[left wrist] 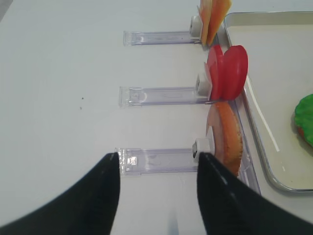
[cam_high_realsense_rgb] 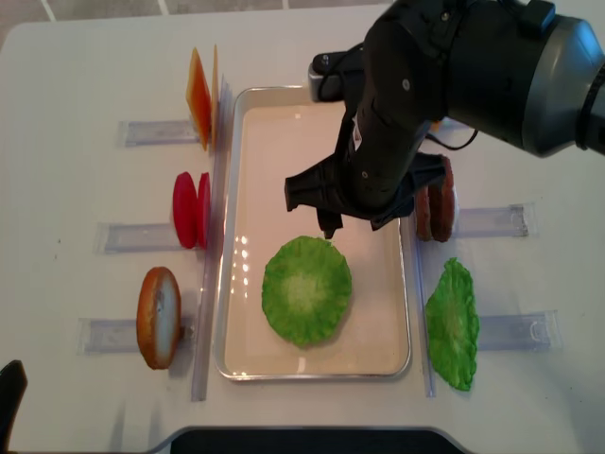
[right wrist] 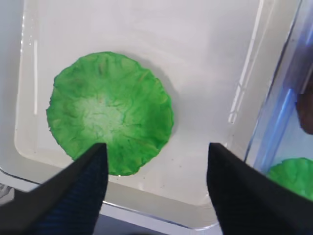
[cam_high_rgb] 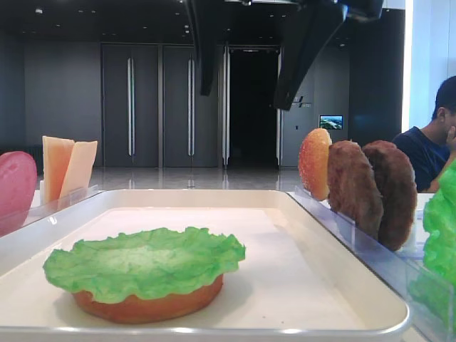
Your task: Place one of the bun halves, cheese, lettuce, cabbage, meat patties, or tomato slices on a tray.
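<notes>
The lettuce (cam_high_realsense_rgb: 306, 288) lies flat in the tray (cam_high_realsense_rgb: 378, 359), in the near half of it, and the low front view shows it resting on top of a bun half (cam_high_rgb: 146, 305) whose orange crust peeks out beneath the ruffled green edge. The right gripper (right wrist: 154, 183) hangs above the tray with its two dark fingers (right wrist: 78, 191) spread wide apart and nothing between them; the leaf sits below the gap, free of both fingers. In the overhead view the right arm's black body covers the middle of the tray just behind the leaf. The left gripper (left wrist: 156, 193) hovers over the white table (left wrist: 58, 73) to the left of the tray, its fingers apart and gripping nothing, above a clear plastic holder (left wrist: 156, 161) that props a second bun half (left wrist: 227, 137) upright. Further along that side, the tomato slices (left wrist: 227, 71) and the cheese (left wrist: 213, 14) stand on edge in their own holders. On the right of the tray the meat patties (cam_high_rgb: 370, 189) stand upright beside an orange-crusted bun piece (cam_high_rgb: 314, 162), with more green leaves (cam_high_realsense_rgb: 452, 324) nearer the front
</notes>
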Motion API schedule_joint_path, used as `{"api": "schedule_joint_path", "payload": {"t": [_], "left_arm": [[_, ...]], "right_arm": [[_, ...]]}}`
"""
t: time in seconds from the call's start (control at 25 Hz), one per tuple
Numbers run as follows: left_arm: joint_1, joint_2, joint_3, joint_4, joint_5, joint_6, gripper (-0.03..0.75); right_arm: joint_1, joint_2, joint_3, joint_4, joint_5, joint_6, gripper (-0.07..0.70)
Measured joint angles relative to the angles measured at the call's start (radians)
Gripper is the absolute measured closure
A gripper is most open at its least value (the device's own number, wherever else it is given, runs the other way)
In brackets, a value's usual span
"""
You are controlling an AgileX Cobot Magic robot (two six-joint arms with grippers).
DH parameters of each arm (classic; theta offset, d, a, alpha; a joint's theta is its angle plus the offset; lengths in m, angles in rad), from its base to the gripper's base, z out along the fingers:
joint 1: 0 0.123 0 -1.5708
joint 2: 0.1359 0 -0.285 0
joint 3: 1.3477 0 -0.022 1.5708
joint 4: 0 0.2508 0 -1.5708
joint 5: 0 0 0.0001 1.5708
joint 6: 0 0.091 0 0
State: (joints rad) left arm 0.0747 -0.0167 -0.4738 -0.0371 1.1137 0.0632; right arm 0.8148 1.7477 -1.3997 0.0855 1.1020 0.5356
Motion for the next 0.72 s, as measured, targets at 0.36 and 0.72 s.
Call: {"api": "schedule_joint_path", "payload": {"t": [0.36, 0.72], "left_arm": [[0.000, 0.000, 0.000, 0.000, 0.000, 0.000, 0.324], [0.000, 0.000, 0.000, 0.000, 0.000, 0.000, 0.324]], "right_arm": [[-0.032, 0.000, -0.161, -0.067, 0.116, -0.047, 0.184], [-0.160, -0.016, -0.170, -0.029, 0.117, -0.151, 0.189]]}}
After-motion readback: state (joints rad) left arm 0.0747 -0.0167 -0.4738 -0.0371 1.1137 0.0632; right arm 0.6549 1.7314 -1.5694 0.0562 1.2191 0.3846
